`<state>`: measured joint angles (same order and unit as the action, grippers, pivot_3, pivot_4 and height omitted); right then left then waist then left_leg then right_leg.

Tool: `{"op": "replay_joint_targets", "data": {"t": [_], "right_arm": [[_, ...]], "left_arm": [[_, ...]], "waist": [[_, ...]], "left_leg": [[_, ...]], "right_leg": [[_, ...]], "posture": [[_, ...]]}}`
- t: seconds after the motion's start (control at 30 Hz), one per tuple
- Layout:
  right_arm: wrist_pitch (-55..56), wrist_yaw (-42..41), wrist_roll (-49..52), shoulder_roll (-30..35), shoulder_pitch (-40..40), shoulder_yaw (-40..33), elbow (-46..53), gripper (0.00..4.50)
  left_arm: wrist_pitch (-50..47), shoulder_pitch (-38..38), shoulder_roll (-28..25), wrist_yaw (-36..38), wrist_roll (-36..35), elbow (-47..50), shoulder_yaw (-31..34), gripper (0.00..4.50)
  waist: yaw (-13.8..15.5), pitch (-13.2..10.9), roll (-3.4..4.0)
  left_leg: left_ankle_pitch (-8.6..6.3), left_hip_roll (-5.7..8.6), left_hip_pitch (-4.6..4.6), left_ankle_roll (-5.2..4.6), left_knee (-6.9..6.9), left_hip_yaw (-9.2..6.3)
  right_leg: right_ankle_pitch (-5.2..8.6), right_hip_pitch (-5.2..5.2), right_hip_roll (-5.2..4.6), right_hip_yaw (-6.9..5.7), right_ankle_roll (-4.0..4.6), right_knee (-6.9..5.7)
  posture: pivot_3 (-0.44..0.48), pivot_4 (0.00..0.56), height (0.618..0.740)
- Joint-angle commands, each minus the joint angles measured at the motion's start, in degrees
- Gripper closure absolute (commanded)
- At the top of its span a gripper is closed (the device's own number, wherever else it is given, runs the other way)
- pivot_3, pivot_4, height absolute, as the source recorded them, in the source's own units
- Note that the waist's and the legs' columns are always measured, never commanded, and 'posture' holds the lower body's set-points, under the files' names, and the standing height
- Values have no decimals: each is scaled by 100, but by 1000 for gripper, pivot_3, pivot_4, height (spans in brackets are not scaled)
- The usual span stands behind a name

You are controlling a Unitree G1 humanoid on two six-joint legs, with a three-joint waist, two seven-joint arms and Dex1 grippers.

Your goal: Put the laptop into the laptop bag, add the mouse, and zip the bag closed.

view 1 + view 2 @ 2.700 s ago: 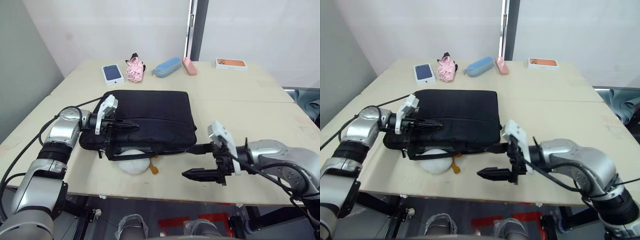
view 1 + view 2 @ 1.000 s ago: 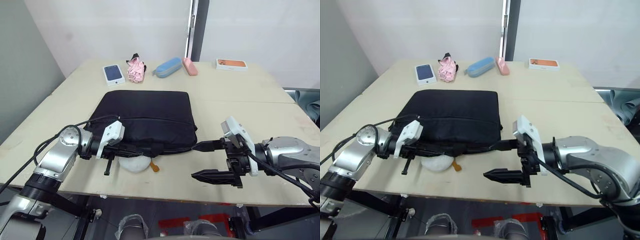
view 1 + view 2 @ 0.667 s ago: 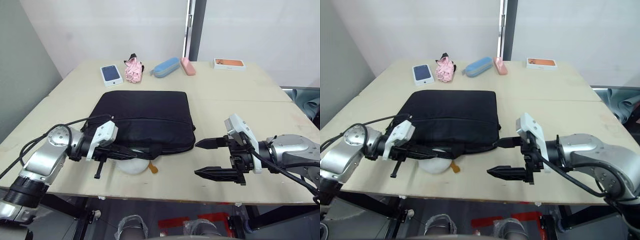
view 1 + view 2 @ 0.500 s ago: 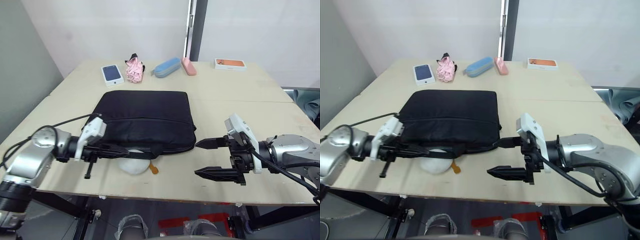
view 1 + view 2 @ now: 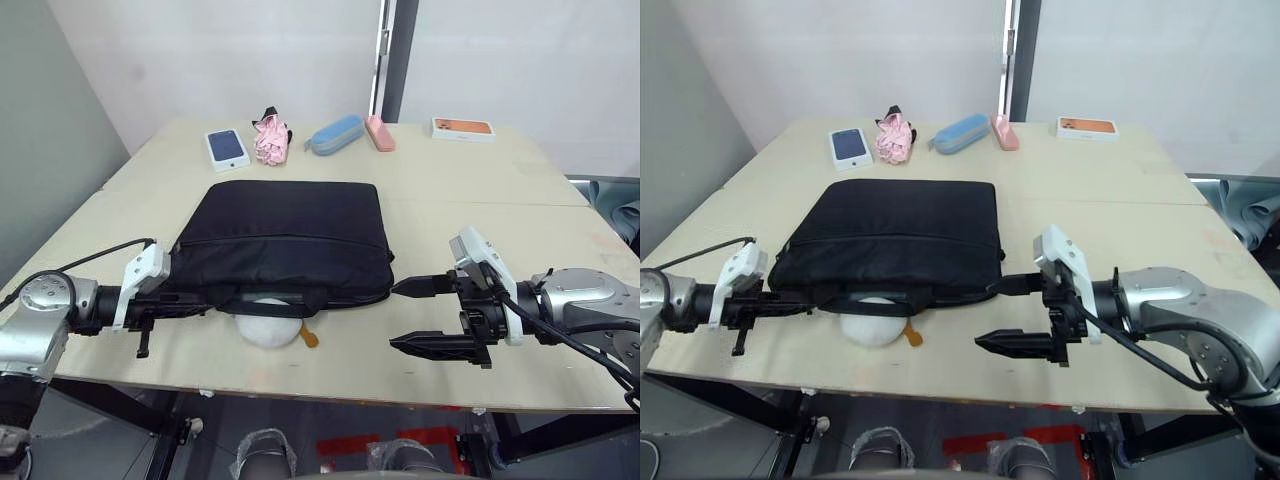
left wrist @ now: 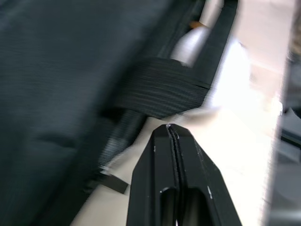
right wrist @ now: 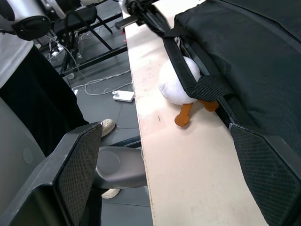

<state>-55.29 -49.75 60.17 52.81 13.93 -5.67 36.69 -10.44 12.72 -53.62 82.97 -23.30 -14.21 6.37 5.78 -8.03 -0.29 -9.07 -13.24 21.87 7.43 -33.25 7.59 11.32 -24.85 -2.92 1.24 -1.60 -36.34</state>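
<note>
Table (image 5: 520,190) first: pale wood, with the laptop bag (image 5: 285,235) lying flat near its centre, long axis running left to right. The bag's zipper edge and strap handles (image 5: 270,298) face the near side. No laptop or flat mouse can be made out, so I cannot tell whether they are already inside. A puffy white rounded object with a brown tab (image 5: 268,325) sits just under the near handle, touching the bag's near edge.

Along the far edge lie a phone box (image 5: 226,148), a pink crumpled item (image 5: 270,138), a blue case (image 5: 335,134), a small pink case (image 5: 379,132) and an orange-topped box (image 5: 463,128), all well apart from the bag.

The left end effector (image 5: 190,305) is clenched, fingers pressed together, lying low along the near-left corner of the bag and pointing right along the zipper edge; whether it pinches a zipper pull cannot be told. The right end effector (image 5: 410,315) is spread wide and grasps nothing, hovering just beside the bag's near-right corner, fingers pointing left.

Judging by this, the zipper line lies between the two, parallel to both sets of fingers; the left arm is the nearer to it, and any closing pull would run along the bag's long axis.
</note>
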Motion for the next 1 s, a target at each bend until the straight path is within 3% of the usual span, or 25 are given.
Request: {"op": "replay_joint_targets", "data": {"t": [0.03, 0.33, 0.63, 1.0], "right_arm": [[50, -3, 73, 44, 30, -80, 144, 0], [17, 92, 136, 68, 47, -115, 153, 0], [23, 125, 154, 60, 32, -89, 181, 0], [-34, 385, 141, -24, 38, 110, 325, 0]], "left_arm": [[226, 153, 104, 35, 187, -134, -154, 4464], [228, 655, 684, -94, 276, -203, -490, 4464], [-945, 1390, 980, -215, -392, -314, -215, 4464], [-399, 2571, 1545, -474, 274, -2304, -453, 4464]], "waist": [[-7, 0, 0], [1, 0, 0], [9, 0, 0], [47, 1, -1]], "left_leg": [[0, 0, 1, 0, 1, 1], [0, -1, 4, 0, -1, 1], [1, 0, 2, 1, -15, 1], [1, 2, 6, 0, -30, -6]], "right_leg": [[0, 0, 0, 1, 0, 0], [0, 0, 0, 1, 0, -6], [0, -1, 0, 5, 0, -25], [0, 2, -2, 3, 0, -32]], "posture": [[0, 150, 740], [0, 150, 740], [0, 150, 740], [0, 150, 740]]}}
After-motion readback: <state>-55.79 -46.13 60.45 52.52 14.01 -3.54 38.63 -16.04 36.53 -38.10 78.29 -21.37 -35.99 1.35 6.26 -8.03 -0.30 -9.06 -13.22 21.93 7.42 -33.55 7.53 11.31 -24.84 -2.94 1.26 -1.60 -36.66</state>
